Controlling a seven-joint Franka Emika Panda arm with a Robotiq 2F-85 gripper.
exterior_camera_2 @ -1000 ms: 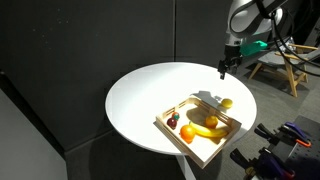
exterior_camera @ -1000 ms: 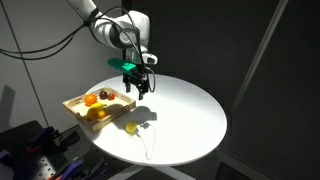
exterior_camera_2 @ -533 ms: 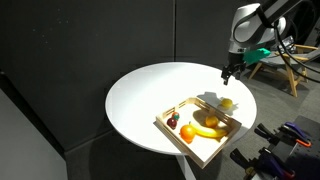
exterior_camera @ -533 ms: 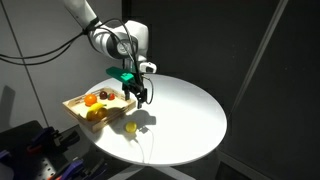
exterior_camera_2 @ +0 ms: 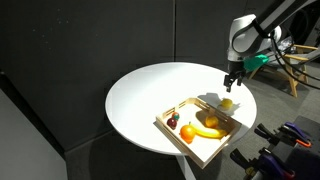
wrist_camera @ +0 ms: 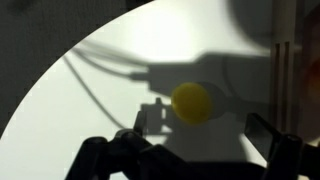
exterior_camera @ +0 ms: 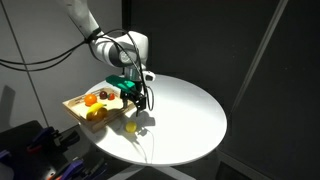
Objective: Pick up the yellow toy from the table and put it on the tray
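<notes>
The yellow toy (exterior_camera: 130, 127) is a small bright ball lying on the white round table (exterior_camera: 185, 115), just outside the near edge of the wooden tray (exterior_camera: 76, 106). It also shows in an exterior view (exterior_camera_2: 227, 102) beside the tray (exterior_camera_2: 200, 149). My gripper (exterior_camera: 134, 99) hangs open and empty a little above the toy, as an exterior view (exterior_camera_2: 231, 84) also shows. In the wrist view the toy (wrist_camera: 191, 102) lies on the shadowed table (wrist_camera: 80, 110) just ahead of my open gripper (wrist_camera: 200, 142).
The tray holds an orange round toy (exterior_camera_2: 186, 133), a dark reddish toy (exterior_camera_2: 172, 122) and a long yellow banana-like toy (exterior_camera_2: 207, 130). The table's edge (exterior_camera_2: 250, 112) is near the yellow toy. Dark curtains surround the table; equipment stands at the lower corners.
My gripper has come down and moved toward the yellow toy, from higher above the table to just over the toy. The toy and tray have not moved.
</notes>
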